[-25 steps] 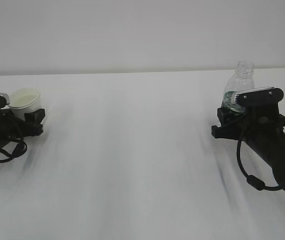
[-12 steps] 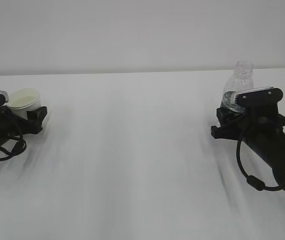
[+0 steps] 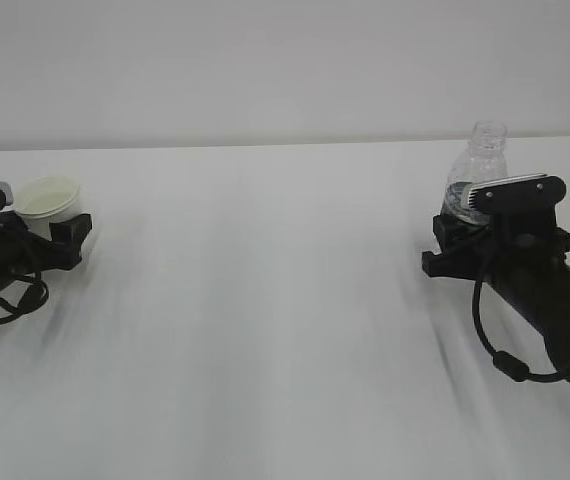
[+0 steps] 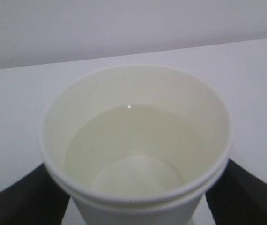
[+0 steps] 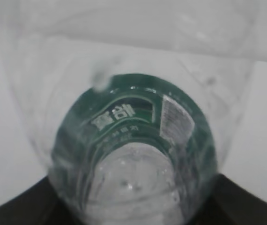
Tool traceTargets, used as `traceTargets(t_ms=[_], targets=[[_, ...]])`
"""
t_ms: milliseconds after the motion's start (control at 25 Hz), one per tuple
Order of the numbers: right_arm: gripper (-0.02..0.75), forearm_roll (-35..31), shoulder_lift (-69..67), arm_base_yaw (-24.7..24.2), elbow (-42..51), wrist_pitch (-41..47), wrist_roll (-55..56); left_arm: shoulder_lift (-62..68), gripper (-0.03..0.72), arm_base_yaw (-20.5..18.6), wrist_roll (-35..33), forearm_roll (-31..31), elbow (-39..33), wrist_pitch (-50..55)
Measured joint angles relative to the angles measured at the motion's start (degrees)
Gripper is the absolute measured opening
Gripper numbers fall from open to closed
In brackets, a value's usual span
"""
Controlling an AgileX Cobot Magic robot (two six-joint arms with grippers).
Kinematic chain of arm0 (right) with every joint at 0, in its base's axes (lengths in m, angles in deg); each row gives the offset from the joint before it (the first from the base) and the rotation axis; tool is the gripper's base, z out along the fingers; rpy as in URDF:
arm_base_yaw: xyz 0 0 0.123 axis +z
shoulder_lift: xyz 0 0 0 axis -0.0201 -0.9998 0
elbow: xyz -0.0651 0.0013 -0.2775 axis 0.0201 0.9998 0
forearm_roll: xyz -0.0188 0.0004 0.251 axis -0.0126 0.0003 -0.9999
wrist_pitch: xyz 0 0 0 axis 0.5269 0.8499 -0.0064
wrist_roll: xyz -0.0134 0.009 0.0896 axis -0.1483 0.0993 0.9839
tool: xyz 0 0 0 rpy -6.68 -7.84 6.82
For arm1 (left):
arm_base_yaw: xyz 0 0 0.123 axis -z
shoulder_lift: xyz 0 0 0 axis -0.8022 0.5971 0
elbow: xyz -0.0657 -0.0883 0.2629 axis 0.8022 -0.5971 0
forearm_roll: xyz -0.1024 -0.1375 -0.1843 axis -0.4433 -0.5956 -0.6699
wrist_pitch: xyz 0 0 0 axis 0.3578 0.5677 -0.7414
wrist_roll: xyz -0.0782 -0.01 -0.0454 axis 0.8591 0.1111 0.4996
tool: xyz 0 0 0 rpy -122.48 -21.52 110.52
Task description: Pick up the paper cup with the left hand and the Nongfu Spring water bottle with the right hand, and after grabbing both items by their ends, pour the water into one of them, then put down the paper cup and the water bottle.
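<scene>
Exterior view: the table (image 3: 285,300) carries 2 black arms lying low at opposite sides. The left hand (image 3: 50,238) rests on the surface at the left edge, and the cup (image 3: 47,205) stands upright between its 2 prongs. One prong (image 3: 70,232) shows dark just right of the cup's base; whether it touches the cup wall cannot be told from here. In the left wrist view the cup (image 4: 136,150) fills the frame, its rolled rim toward the camera and clear water (image 4: 133,145) lying in the bottom. The dark fingers (image 4: 25,197) sit low on either side of it, spread wide with a sliver of gap at the wall, so the left jaws stand open around the cup rather than pressing it.

The right hand (image 3: 455,235) lies at the right side with the bottle (image 3: 478,180) upright between its fingers, neck rising above the grey plate (image 3: 510,187). The right wrist view shows the bottle (image 5: 133,154) from above, green label (image 5: 124,112) around it and black fingers (image 5: 21,206) hard against both lower sides: the jaws are closed on the bottle, which stands on the table.
</scene>
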Motion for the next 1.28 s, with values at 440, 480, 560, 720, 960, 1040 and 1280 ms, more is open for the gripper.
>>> traceTargets(t_ms=[440, 480, 560, 720, 960, 1040, 1280], targets=[[0.419, 0.00, -0.09, 0.00, 0.00, -0.63, 0.00, -3.56, 0.631, 0.00, 0.00, 0.00, -4.57, 0.00], [0.419, 0.00, -0.09, 0.00, 0.00, -0.63, 0.00, -3.90, 0.631, 0.00, 0.00, 0.00, -5.12, 0.00], [0.419, 0.00, -0.09, 0.00, -0.10, -0.63, 0.00, -5.13, 0.631, 0.00, 0.00, 0.00, -6.11, 0.00], [0.419, 0.00, -0.09, 0.00, -0.10, -0.99, 0.00, -7.00, 0.629, 0.00, 0.00, 0.00, -8.17, -0.10], [0.419, 0.00, -0.09, 0.00, -0.10, -2.30, 0.00, -8.55, 0.629, 0.00, 0.00, 0.00, -10.98, -0.05], [0.419, 0.00, -0.09, 0.00, -0.10, -2.30, 0.00, -8.93, 0.628, 0.00, 0.00, 0.00, -11.89, -0.05], [0.419, 0.00, -0.09, 0.00, -0.10, -2.38, 0.00, -12.92, 0.619, 0.00, 0.00, 0.35, -14.59, -0.05]])
